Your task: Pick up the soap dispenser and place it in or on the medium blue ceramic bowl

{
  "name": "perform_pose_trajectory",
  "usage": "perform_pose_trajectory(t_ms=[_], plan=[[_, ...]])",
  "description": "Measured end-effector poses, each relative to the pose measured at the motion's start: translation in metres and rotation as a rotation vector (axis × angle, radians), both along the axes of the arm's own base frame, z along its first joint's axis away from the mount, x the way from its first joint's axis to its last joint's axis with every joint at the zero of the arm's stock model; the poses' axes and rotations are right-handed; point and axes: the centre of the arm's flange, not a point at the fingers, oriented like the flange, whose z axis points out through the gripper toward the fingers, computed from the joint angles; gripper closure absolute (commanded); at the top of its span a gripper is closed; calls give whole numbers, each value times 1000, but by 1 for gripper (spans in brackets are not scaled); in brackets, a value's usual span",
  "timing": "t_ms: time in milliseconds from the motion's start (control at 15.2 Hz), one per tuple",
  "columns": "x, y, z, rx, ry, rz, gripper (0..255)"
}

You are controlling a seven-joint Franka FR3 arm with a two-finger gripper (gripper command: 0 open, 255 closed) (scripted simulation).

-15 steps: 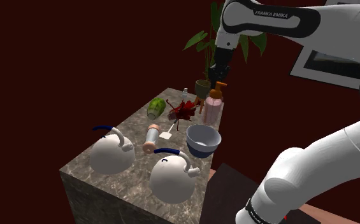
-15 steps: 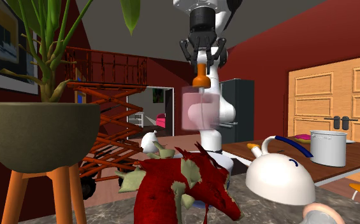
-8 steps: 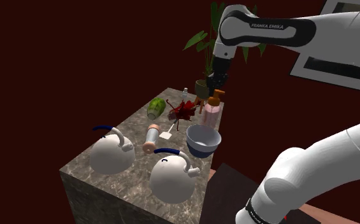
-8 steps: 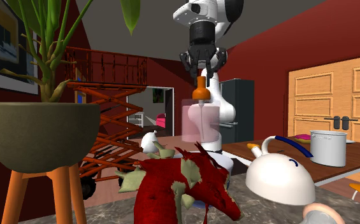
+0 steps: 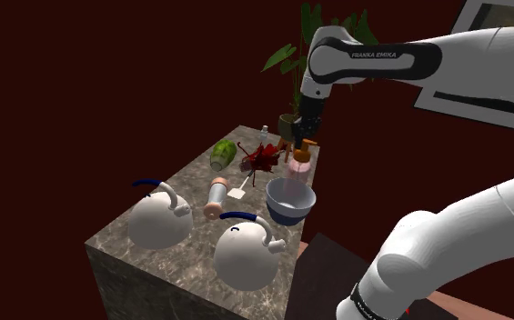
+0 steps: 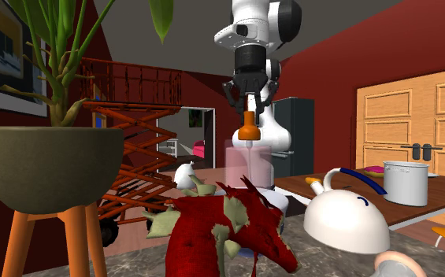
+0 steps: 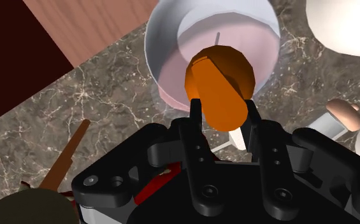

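My black gripper (image 5: pixel 304 135) is shut on the orange pump head of the soap dispenser (image 5: pixel 300 162), a translucent pink cylinder hanging upright below it. In the wrist view the two fingers (image 7: pixel 196 109) clasp the orange pump (image 7: pixel 218 79), and the pale bowl's rim (image 7: pixel 162 38) rings the pink body directly beneath. From the shoulder camera the bluish-white bowl (image 5: pixel 289 202) sits on the marble table near its right edge, just in front of the dispenser. The second exterior view has the gripper (image 6: pixel 249 106) above the dispenser (image 6: pixel 247 161).
Two white kettles with blue handles (image 5: pixel 159 221) (image 5: pixel 246 255) stand at the table's near end. A red spiky figure (image 5: pixel 264 157), a green object (image 5: pixel 221 155), a lying bottle (image 5: pixel 216 195) and a potted plant (image 5: pixel 290 123) crowd the far end. The table edge (image 5: pixel 293 259) drops off beside the bowl.
The arm has come down steadily with the dispenser in its grip, lowering it toward the bowl and shifting slightly to the shoulder view's left.
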Motion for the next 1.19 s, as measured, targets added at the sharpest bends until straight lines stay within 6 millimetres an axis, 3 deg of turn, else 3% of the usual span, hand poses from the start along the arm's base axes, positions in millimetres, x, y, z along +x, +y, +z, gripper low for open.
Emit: perform_pose_trajectory(t_ms=[264,660,726,1188], plan=[[0,0,-20,0,0,0,255],[0,0,-23,0,0,0,255],[0,0,-23,0,0,0,0],[1,0,-17,0,-1,0,0]])
